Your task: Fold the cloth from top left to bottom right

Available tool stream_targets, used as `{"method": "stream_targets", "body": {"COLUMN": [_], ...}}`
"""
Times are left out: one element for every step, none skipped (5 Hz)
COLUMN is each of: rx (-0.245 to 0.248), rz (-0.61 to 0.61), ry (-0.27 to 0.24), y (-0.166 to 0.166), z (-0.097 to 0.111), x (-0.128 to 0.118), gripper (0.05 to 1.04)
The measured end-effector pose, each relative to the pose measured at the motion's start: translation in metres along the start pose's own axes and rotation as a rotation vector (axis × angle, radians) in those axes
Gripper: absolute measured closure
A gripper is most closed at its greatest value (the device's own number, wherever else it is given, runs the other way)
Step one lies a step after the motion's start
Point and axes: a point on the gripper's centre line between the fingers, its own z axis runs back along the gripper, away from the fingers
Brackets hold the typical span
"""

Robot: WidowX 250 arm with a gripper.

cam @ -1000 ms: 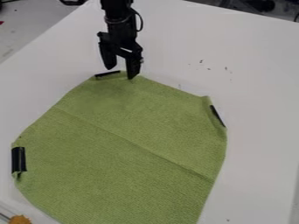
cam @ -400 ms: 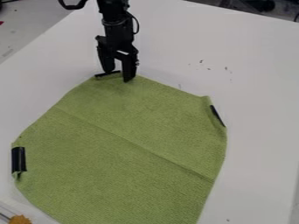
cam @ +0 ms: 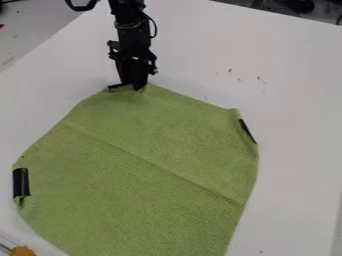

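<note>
Left to right, places taken from the hand [cam: 136, 87]. Far left of the hand and above its level, a small red bit [cam: 1, 25] lay at the edge of the view, on the grey surface [cam: 30, 32] beyond the tabletop [cam: 294, 160]. Well below and left of the hand, a black strip [cam: 21, 182] stood out on the left corner of the green cloth [cam: 143, 160]. Lower still on that side, an orange-brown tufted object [cam: 23, 251] showed at the bottom edge.

Above and left of the hand, a black loop [cam: 82, 6] was partly in view. Just beside the hand, on its left, a short dark strip [cam: 115, 86] marked the top edge of the cloth.

Hand: pointed down at the top edge of the cloth, fingers drawn together, pinching the cloth there. The cloth lay spread below the hand and out to both sides, unfolded on the white tabletop, its lower part cut off by the view. A crease crossed it on a slant, from below left of the hand down toward the right. A thin black cable [cam: 155, 27] curved along the arm [cam: 131, 30] above the hand.

Right of the hand, dark specks [cam: 258, 78] dotted the tabletop. Farther right and lower, another black strip [cam: 247, 131] ran along the cloth's right corner.
</note>
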Motion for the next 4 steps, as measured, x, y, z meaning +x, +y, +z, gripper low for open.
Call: {"method": "stream_targets", "body": {"rx": [-0.002,0.001,0.057,0.154], "rz": [-0.023,-0.088,-0.181,-0.281], "ry": [-0.008,-0.008,0.019,0.062], "y": [0.000,0.002,0.014,0.014], "z": [0.000,0.000,0.010,0.027], "x": [0.001,0.005,0.021,0.031], "gripper": [0.918,1.012,1.024,1.025]}}
